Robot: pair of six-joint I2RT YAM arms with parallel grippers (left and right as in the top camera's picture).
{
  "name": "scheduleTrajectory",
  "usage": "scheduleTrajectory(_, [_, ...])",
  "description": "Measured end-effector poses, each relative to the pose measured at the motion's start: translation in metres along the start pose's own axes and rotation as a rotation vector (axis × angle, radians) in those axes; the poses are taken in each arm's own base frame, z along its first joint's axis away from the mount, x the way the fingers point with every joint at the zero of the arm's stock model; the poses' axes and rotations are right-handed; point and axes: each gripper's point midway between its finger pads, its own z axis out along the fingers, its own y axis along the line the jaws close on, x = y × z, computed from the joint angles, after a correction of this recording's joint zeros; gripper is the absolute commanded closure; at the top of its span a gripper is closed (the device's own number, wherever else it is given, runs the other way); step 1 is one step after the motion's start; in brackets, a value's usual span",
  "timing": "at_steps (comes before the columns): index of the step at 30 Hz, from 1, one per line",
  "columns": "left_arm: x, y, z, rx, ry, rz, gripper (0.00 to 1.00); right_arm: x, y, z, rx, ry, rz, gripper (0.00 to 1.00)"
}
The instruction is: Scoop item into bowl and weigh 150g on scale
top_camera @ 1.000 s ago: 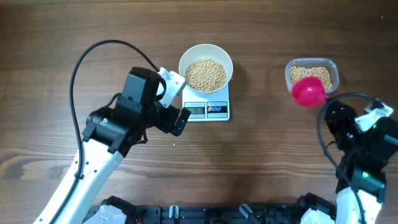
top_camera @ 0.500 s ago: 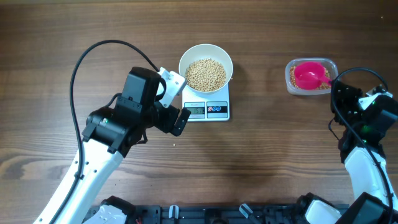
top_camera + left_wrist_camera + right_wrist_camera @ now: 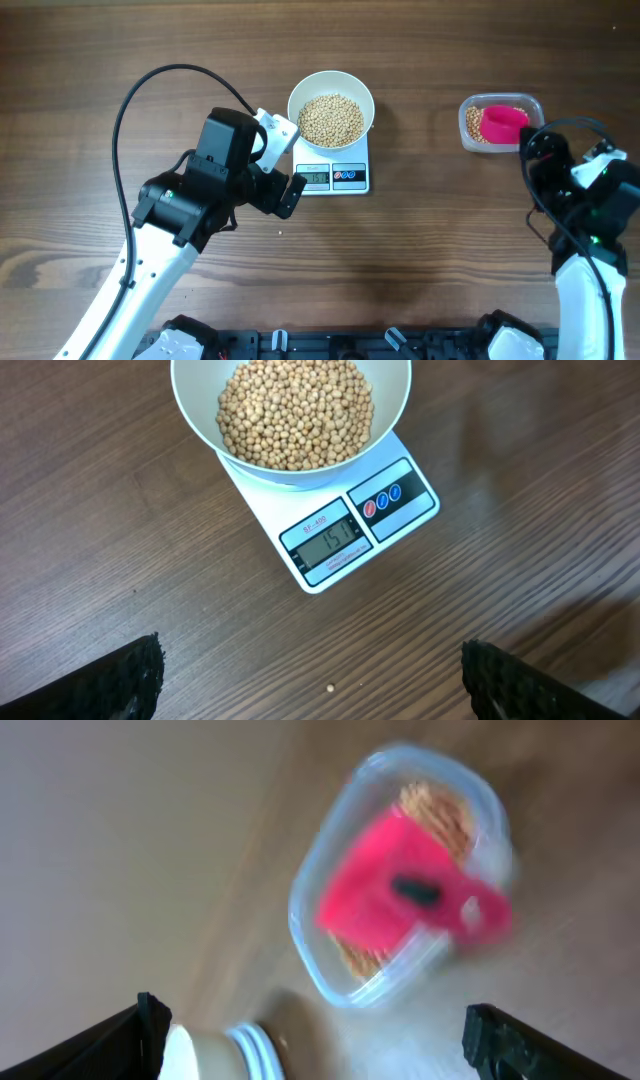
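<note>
As scoop [image 3: 400, 895] sits in tub [image 3: 312, 955], right gripper [image 3: 320, 1035] wide open, empty: lift clear w/o nudging tub. Left gripper [image 3: 310, 680] open, empty; keep off scale [image 3: 345, 520].

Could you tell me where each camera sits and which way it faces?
Overhead: fixed above the table, facing straight down on bowl, scale, tub, left arm and right arm.
Left wrist: on the left arm, facing down at bowl and scale; own fingertips at lower corners.
Right wrist: blurred, facing the tub with the pink scoop; own fingertips at lower corners.
Shared: overhead and left wrist both show bowl on scale.
</note>
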Motion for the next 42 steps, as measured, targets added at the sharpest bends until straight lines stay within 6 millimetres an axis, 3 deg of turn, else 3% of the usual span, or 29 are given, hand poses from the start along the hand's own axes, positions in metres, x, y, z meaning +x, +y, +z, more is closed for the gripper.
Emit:
scheduleTrajectory(3, [0.0, 0.0, 0.0, 0.0, 0.0, 0.0, 0.0, 0.002, 0.008, -0.024, 0.073, 0.018, -0.075, 0.0])
scheduleTrajectory(6, [0.0, 0.0, 0.0, 0.0, 0.0, 0.0, 0.0, -0.016, 0.049, -0.059, 0.049, -0.043, -0.248, 0.0])
scheduleTrajectory(8, [0.0, 0.0, 0.0, 0.0, 0.0, 0.0, 0.0, -0.009, 0.074, -0.07, -0.001, -0.021, -0.354, 0.0])
scheduleTrajectory(13, [0.0, 0.0, 0.0, 0.0, 0.0, 0.0, 0.0, 0.068, 0.113, -0.055, -0.154, 0.226, -0.54, 0.0])
scheduleTrajectory(14, [0.0, 0.0, 0.0, 0.0, -0.001, 0.0, 0.0, 0.094, 0.127, -0.052, -0.22, 0.295, -0.6, 0.0])
scheduleTrajectory(16, [0.0, 0.0, 0.0, 0.0, -0.002, 0.0, 0.0, 0.125, 0.149, -0.05, -0.314, 0.361, -0.679, 0.0])
scheduleTrajectory(18, [0.0, 0.0, 0.0, 0.0, 0.0, 0.0, 0.0, 0.145, 0.158, -0.049, -0.36, 0.41, -0.714, 0.0])
scheduleTrajectory(24, [0.0, 0.0, 0.0, 0.0, 0.0, 0.0, 0.0, 0.164, 0.139, -0.051, -0.267, 0.525, -0.588, 0.0])
scheduleTrajectory(36, [0.0, 0.0, 0.0, 0.0, 0.0, 0.0, 0.0, 0.165, 0.137, -0.05, -0.256, 0.532, -0.564, 0.0])
scheduleTrajectory(42, [0.0, 0.0, 0.0, 0.0, 0.0, 0.0, 0.0, 0.168, 0.13, -0.041, -0.226, 0.56, -0.552, 0.0])
